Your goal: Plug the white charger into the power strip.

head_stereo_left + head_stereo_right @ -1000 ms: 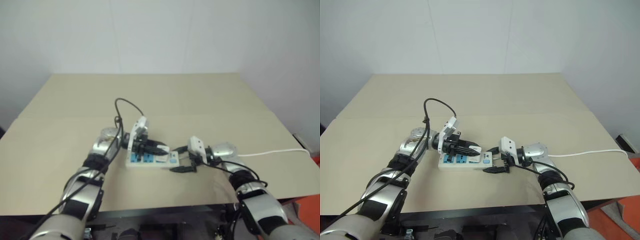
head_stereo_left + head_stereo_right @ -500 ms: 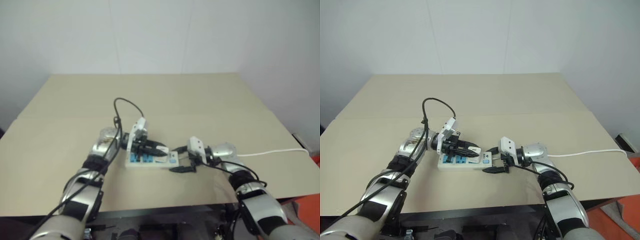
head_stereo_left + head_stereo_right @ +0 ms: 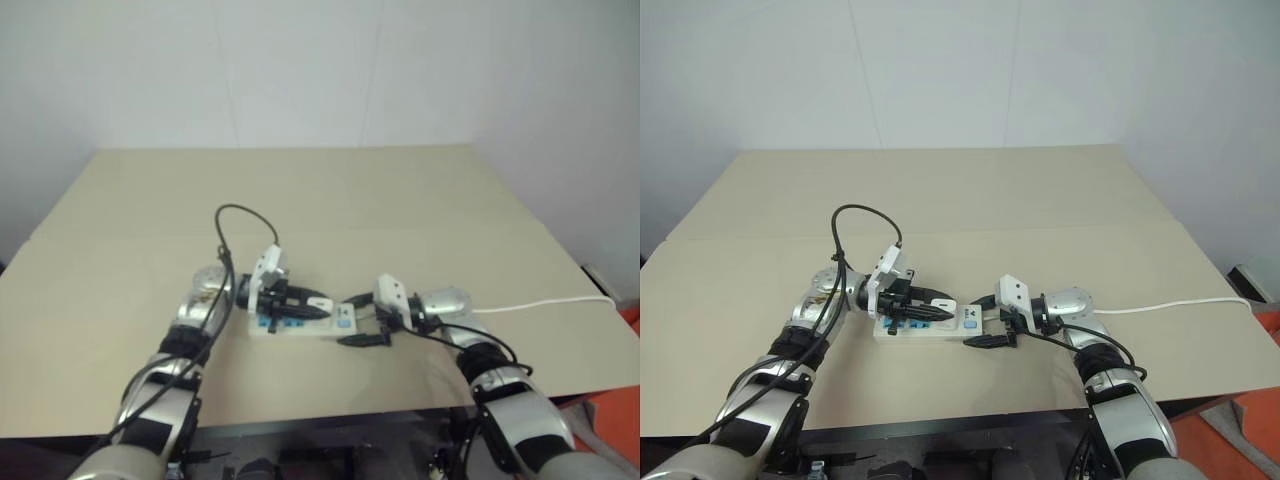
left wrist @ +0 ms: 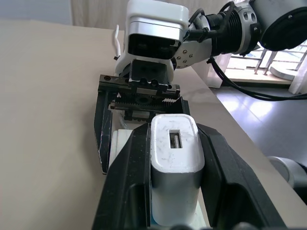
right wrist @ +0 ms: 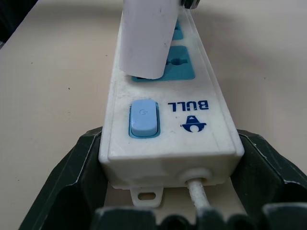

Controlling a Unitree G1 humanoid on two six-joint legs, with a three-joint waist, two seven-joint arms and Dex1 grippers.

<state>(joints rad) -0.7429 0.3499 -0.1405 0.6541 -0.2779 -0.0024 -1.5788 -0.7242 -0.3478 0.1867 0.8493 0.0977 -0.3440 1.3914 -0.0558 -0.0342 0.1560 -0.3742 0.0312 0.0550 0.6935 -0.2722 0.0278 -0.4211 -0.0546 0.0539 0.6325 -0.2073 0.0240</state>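
A big tan table (image 3: 1040,200) holds everything here. On it, near the front edge, lies the power strip (image 3: 930,330), a long white bar with blue socket faces. Both of the robot's pincers meet at this bar, 1 from each end.

The right gripper (image 5: 168,191) is spread wide around the cord end of the strip. Its 2 black fingers (image 5: 72,177) sit on the 2 long sides of the bar, very close to it, but I cannot tell if they touch. Right in front of this pincer is a blue switch (image 5: 143,116), and the thin white cord (image 3: 1180,305) comes out of the end and runs off past the right arm to the table's right edge.

The left gripper (image 4: 175,191) is pinching the white charger (image 4: 176,167) between its 2 black fingers (image 4: 129,182). The small white block stands upright over the blue sockets, and its plug end points down. In the right wrist view the charger's end is down at a socket, beyond the switch.
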